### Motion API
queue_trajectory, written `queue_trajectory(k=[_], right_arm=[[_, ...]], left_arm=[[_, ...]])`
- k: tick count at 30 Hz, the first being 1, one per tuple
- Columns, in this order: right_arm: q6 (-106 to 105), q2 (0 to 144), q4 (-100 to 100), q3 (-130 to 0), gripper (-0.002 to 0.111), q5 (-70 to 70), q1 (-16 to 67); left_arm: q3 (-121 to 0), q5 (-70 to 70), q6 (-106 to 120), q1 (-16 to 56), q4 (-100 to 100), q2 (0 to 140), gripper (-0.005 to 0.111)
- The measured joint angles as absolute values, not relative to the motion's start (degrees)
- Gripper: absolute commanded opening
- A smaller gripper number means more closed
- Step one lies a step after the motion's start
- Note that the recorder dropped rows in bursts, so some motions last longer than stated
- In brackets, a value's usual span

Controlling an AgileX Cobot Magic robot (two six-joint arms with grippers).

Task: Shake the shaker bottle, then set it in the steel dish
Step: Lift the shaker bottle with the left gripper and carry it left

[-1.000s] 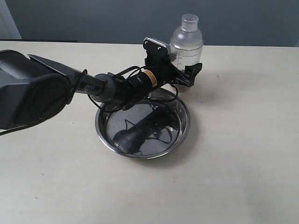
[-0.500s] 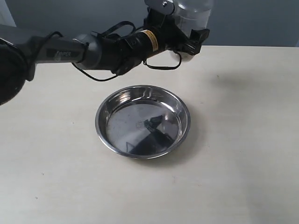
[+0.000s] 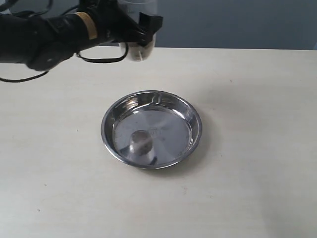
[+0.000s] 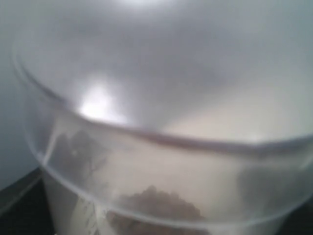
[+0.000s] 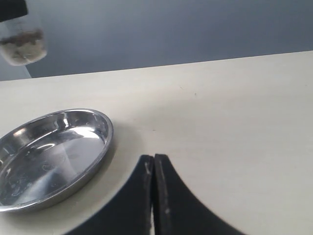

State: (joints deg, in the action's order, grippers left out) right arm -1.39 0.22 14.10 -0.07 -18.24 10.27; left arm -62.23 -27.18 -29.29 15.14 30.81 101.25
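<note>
Lettering on the tan band [image 3: 87, 25] round my left arm [image 3: 44, 37] is showing only as dark specks, too small to read. Just right of it my left pincer [image 3: 134, 29] is pinching the shaker bottle [image 3: 139, 9] and holding it in the air, bottom end down, above the far left part of the table [image 3: 257, 163]. The bottle is hanging well apart from the steel dish, and its top is running off the upper edge of the exterior view. Brown granules [image 3: 135, 49] are lying in its bottom.

In my left wrist view the bottle [image 4: 161, 98] is filling the picture as a frosted blur. The granules [image 4: 156, 203] are sitting low inside, beside faint printed marks [image 4: 90, 215] that I cannot read.

The steel dish [image 3: 171, 121] is sitting flat at the middle of the table, its shiny bottom mirroring a small round blot [image 3: 141, 142].

My right pincer [image 5: 154, 196] is hovering over the table with its two black fingers [image 5: 139, 200] pressed together. Its camera is taking in the dish [image 5: 49, 156] and the lifted bottle [image 5: 22, 44].

The table is looking pale cream, matt and lightly speckled. A plain grey-blue wall [image 3: 237, 22] is closing the room behind it.
</note>
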Motion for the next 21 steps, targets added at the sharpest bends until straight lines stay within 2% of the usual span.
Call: queue_trajectory(k=[4,7,13,17,21], right_arm=[[-1.39,0.22,14.1,-0.07,-0.001,-18.24,10.27],[-1.39,0.22,14.1,-0.07,-0.001,-18.24,10.27],[-1.39,0.22,14.1,-0.07,-0.001,-18.24,10.27],[-1.39,0.22,14.1,-0.07,-0.001,-18.24,10.27],[-1.39,0.22,14.1,-0.07,-0.001,-18.24,10.27]], left_arm=[[-54.34,-27.3,-29.29,10.61,33.08,91.89,0.0],[-53.38,-26.36,-29.29,8.09,33.39,85.29,0.0],[-47.07,-18.08,-29.29,6.9,35.58,78.91,0.0],[-40.78,-18.98,-29.77,6.9,32.14,79.31,0.0],[-40.82,-23.19,-30.42,6.9,30.08,73.81,0.0]])
